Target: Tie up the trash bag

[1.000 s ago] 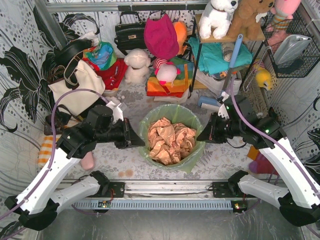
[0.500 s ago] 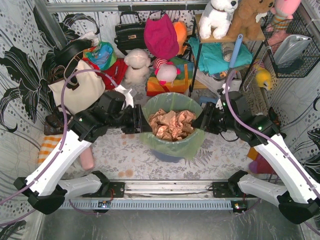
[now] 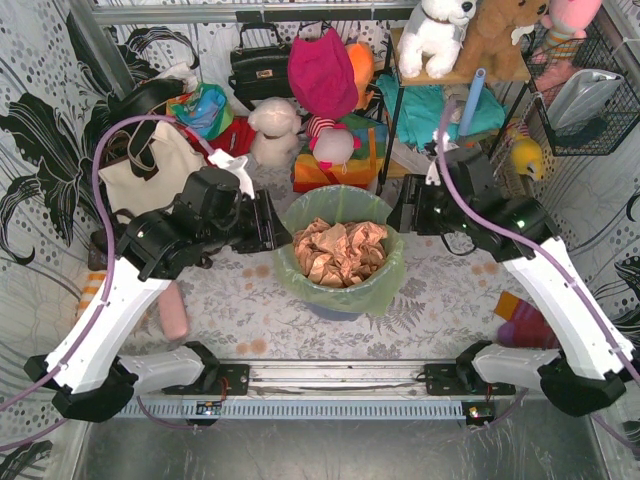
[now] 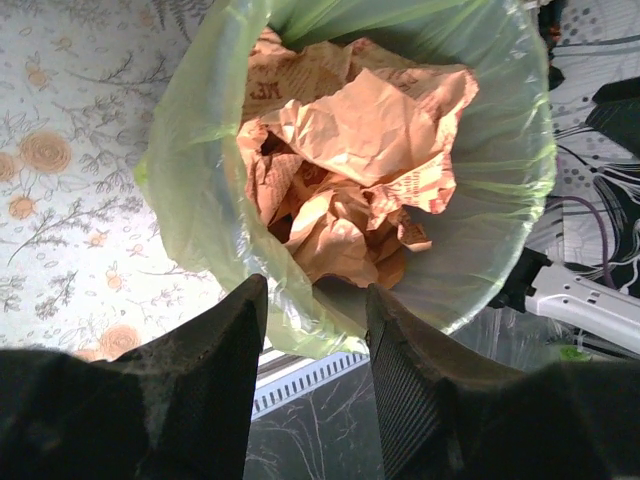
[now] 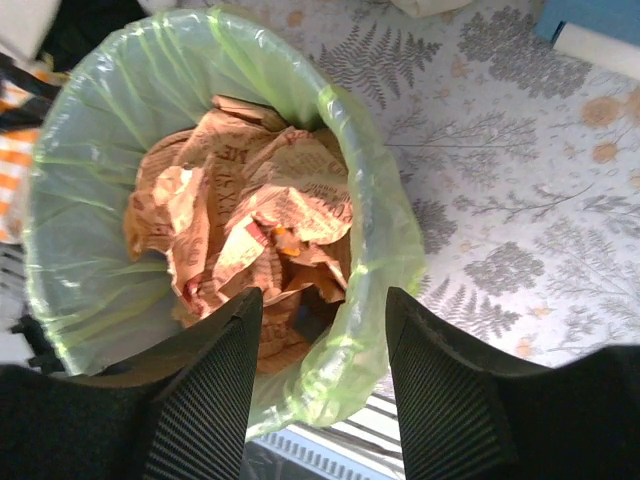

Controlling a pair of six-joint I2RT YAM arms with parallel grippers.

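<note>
The lime-green trash bag (image 3: 372, 288) lines a round blue bin at the table's middle, its rim folded over the outside. Crumpled brown paper (image 3: 340, 255) fills it. My left gripper (image 3: 276, 222) is open beside the bag's left rim. In the left wrist view the bag (image 4: 200, 200) lies below, with its near rim showing between the open fingers (image 4: 225, 340). My right gripper (image 3: 397, 214) is open at the right rim. In the right wrist view the folded rim (image 5: 385, 250) shows between the open fingers (image 5: 215, 370). Neither gripper holds anything.
A cream tote bag (image 3: 150, 178) stands back left, with a black handbag (image 3: 258, 66), plush toys (image 3: 275, 130) and folded cloths behind the bin. A shelf frame (image 3: 390, 120) is back right. A pink object (image 3: 176, 320) lies left. A metal rail (image 3: 330, 378) runs along the near edge.
Both arms have lifted and swung farther back, from the bag's near sides to its left and right rims. Both grippers have opened. The bag has shifted farther back.
</note>
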